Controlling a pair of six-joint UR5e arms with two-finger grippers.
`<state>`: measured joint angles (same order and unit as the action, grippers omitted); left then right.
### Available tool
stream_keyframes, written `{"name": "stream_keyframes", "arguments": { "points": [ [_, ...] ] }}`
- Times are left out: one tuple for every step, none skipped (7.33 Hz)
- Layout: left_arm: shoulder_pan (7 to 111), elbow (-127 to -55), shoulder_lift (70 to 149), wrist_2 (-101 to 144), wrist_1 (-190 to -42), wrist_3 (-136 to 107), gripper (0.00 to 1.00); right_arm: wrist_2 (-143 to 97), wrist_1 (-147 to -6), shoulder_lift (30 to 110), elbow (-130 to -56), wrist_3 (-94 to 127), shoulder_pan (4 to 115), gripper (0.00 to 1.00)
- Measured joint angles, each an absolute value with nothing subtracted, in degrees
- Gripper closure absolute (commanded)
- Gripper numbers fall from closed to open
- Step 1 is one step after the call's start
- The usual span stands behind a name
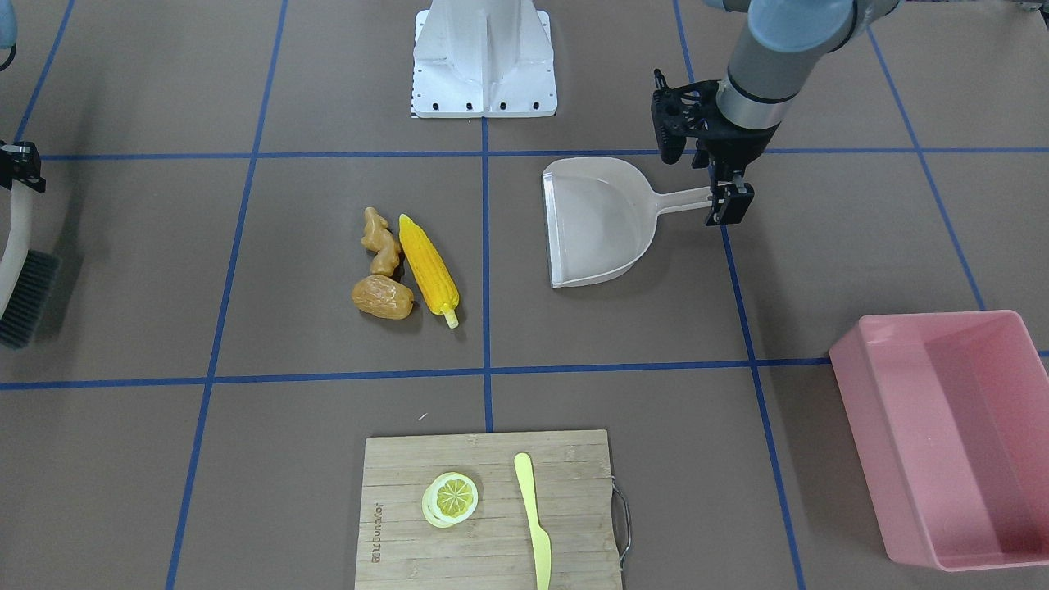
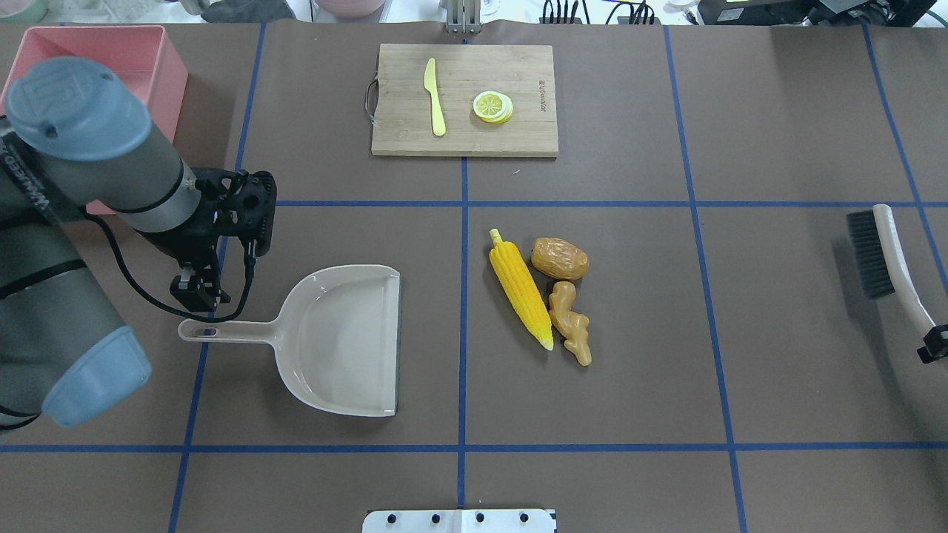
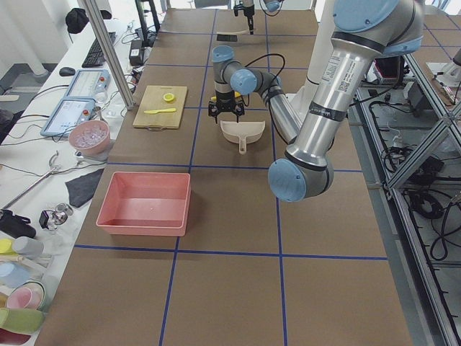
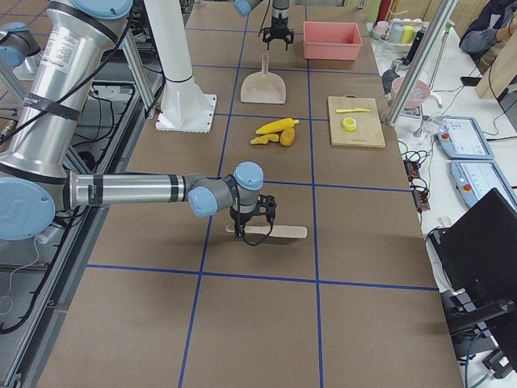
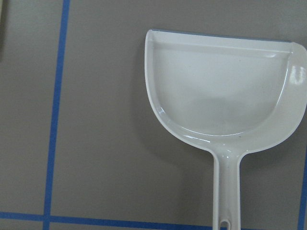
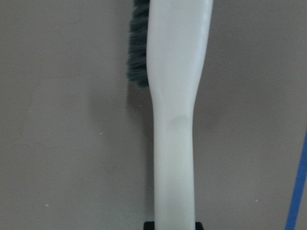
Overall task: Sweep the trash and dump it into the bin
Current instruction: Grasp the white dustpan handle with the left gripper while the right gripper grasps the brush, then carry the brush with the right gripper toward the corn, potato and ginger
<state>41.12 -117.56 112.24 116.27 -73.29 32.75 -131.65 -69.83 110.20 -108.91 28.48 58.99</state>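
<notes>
Trash: corn cob (image 1: 428, 269), ginger root (image 1: 382, 240) and potato (image 1: 382, 297) clustered, touching, facing dustpan (image 1: 598, 221) mouth, apart from it.
Bin (image 1: 869, 434) well apart from dustpan, off its handle side.
Left claw (image 1: 728, 203) above dustpan handle's far end; spread, not pinching.
Right claw (image 2: 935, 344), beyond trash from dustpan, pinching brush (image 2: 881, 255) handle.

Risks, judged:
- Dustpan unheld: brush push slides it along tabletop (image 1: 623, 360).
- Corn cob rolls past dustpan mouth.
- Ginger root snags on dustpan lip.
- Far-end grip: dustpan twists on lift and spills during long carry to bin.
</notes>
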Motion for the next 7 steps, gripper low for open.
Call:
{"name": "stream_keyframes", "arguments": {
  "points": [
    [39.8,-117.7,111.1,115.3,-73.3,32.7,0.03,-132.6,-69.7,109.0,-110.1,28.4,58.1,1.00],
    [39.1,-117.9,109.8,114.9,-73.4,32.4,0.03,-134.5,-69.7,106.6,-110.9,28.5,57.2,1.00],
    [38.7,-117.8,108.7,114.7,-74.2,31.2,0.03,-136.7,-69.8,103.5,-111.2,29.3,55.9,1.00],
    [38.4,-116.8,108.0,114.6,-76.2,29.4,0.03,-138.2,-69.9,100.5,-111.3,31.3,54.5,1.00],
    [38.3,-115.3,107.3,114.4,-79.2,27.8,0.03,-138.9,-70.0,97.4,-111.0,33.3,52.8,1.00],
    [38.3,-113.8,106.5,114.3,-82.2,26.8,0.03,-138.9,-70.0,94.9,-110.7,34.3,51.1,1.00],
    [38.2,-112.3,105.8,114.2,-85.0,26.3,0.03,-138.4,-69.8,93.6,-110.6,34.7,49.3,1.00]
  ]
}}
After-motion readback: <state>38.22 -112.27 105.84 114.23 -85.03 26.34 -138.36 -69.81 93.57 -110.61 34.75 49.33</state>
